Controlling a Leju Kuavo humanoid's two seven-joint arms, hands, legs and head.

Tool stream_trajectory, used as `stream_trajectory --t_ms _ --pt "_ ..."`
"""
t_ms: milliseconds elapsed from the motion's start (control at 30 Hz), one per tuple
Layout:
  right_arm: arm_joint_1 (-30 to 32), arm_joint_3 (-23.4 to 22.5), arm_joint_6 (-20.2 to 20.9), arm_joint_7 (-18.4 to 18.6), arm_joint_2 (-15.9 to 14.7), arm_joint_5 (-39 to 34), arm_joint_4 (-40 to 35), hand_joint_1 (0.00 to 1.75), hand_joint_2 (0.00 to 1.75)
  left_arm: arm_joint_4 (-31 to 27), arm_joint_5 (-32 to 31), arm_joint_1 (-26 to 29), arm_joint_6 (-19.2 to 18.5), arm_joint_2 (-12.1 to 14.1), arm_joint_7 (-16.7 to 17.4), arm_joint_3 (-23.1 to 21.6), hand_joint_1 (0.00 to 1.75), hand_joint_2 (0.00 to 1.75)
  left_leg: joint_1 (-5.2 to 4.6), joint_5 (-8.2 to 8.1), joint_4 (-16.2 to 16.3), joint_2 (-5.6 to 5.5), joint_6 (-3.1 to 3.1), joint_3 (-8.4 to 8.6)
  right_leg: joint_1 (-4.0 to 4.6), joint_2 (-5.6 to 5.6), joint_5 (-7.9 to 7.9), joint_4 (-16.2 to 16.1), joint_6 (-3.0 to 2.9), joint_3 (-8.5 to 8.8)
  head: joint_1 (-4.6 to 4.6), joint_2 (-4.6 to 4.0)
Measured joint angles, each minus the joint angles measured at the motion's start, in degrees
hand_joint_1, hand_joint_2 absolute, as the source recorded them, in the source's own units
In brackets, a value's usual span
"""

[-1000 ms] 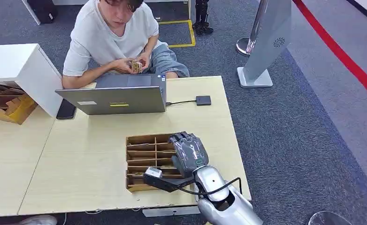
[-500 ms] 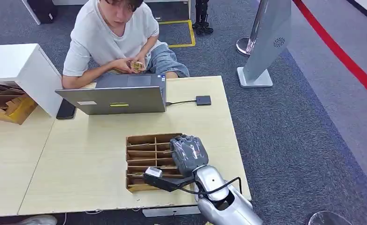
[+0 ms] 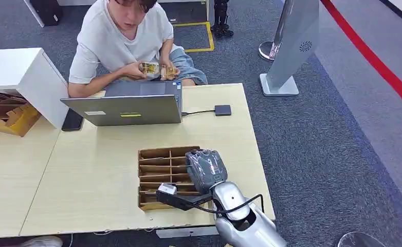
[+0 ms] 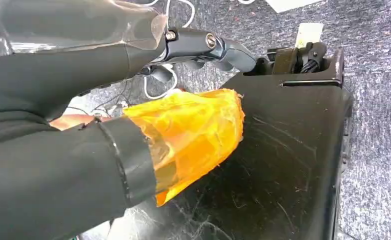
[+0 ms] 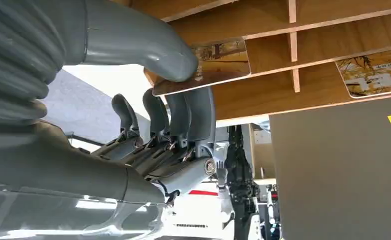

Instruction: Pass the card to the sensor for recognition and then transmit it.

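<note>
- The right hand [image 3: 207, 169] sits over the right end of the wooden tray [image 3: 160, 177], near the table's [image 3: 86, 195] front edge; in the right wrist view its thumb [image 5: 148, 47] and fingers [image 5: 183, 117] pinch a card [image 5: 218, 60] by one short end, at the tray's slots
- The card looks thin, flat, stiff and glossy, with rounded corners and a printed face; I'd judge it very light and slick, so an edge pinch near the end suits it, leaving the rest bare for the sensor
- A 2nd card [image 5: 371, 75] lies in a neighbouring slot
- The tray is brown wood, split by thin ribs into shallow slots
- The left hand [image 4: 133, 150] hangs low by a dark body part, wrapped in orange film; I cannot tell how its fingers lie
- Further back, a grey laptop [image 3: 124, 108] stands open, with a small black sensor [image 3: 222, 110] on a cable beside it
- Beyond, a seated person [image 3: 122, 41] handles more cards
</note>
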Motion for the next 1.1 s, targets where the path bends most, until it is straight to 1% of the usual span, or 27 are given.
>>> stream_trajectory --t_ms 100,133,233,267,500,767,800,867,967,1100 --pt "-0.01 0.00 -0.07 0.00 0.00 0.00 0.00 1.34 1.75 0.00 -0.20 -0.02 -0.07 0.00 -0.09 -0.26 0.00 0.00 0.00 0.00 0.00 0.00 0.00 0.00 0.00 0.00 0.00 0.00 0.00 0.00 0.00 0.00" --pt "-0.02 0.00 -0.15 0.00 0.00 0.00 -0.02 1.38 1.75 0.00 -0.26 -0.03 -0.07 0.00 -0.15 -0.41 0.00 0.00 0.00 0.00 0.00 0.00 0.00 0.00 0.00 0.00 0.00 0.00 0.00 0.00 0.00 0.00" --pt "-0.01 0.00 -0.31 -0.11 0.00 0.02 -0.39 1.40 1.75 0.00 -0.31 -0.05 -0.07 -0.02 -0.37 -0.81 0.00 0.00 0.00 0.00 0.00 0.00 0.00 0.00 0.00 0.00 0.00 0.00 0.00 0.00 0.00 0.00" --pt "-0.01 0.00 -0.35 -0.13 0.00 0.02 -0.79 1.43 1.75 0.00 -0.28 -0.05 -0.07 -0.02 -0.46 -0.81 0.00 0.00 0.00 0.00 0.00 0.00 0.00 0.00 0.00 0.00 0.00 0.00 0.00 0.00 0.00 0.00" --pt "-0.03 -0.24 -0.44 -0.22 0.00 0.00 -5.57 1.43 1.75 0.00 -0.26 -0.05 -0.02 0.00 -0.57 -0.83 0.00 0.00 0.00 0.00 0.00 0.00 0.00 0.00 0.00 0.00 0.00 0.00 0.00 -0.01 0.00 0.00" --pt "-0.03 -0.26 -0.44 -0.22 0.00 0.00 -6.89 1.43 1.75 0.00 -0.26 -0.05 0.00 0.00 -0.57 -0.83 0.00 0.00 0.00 0.00 0.00 0.00 0.00 0.00 0.00 0.00 0.00 0.00 0.00 -0.01 0.00 0.00" --pt "-0.03 -0.26 -0.44 -0.22 0.00 0.00 -6.91 1.40 1.75 0.00 -0.26 -0.05 0.00 0.00 -0.57 -0.83 0.00 0.00 0.00 0.00 0.00 0.00 0.00 0.00 0.00 0.00 0.00 0.00 0.00 -0.01 0.00 0.00" --pt "-0.03 -0.28 -0.44 -0.22 -0.02 0.00 -7.10 1.45 1.75 0.00 -0.24 -0.05 0.00 0.00 -0.57 -0.83 0.00 0.00 0.00 0.00 0.00 0.00 0.00 0.00 0.00 0.00 0.00 0.00 0.00 -0.01 0.00 0.00" --pt "-0.02 -0.31 -0.89 -0.65 -0.02 -0.22 -7.80 1.47 1.75 0.00 -0.22 -0.05 0.02 0.00 -0.57 -0.83 0.00 0.00 0.00 0.00 0.00 0.00 0.00 0.00 0.00 0.00 0.00 0.00 0.00 -0.01 0.00 0.00" --pt "-0.02 -0.50 -1.75 -1.22 -0.15 -0.70 -11.47 1.50 1.75 0.00 -0.07 -0.04 0.07 0.02 -0.57 -0.83 0.00 0.00 0.00 0.00 0.00 0.00 0.00 0.00 0.00 0.00 0.00 0.00 0.00 -0.01 0.02 0.00"
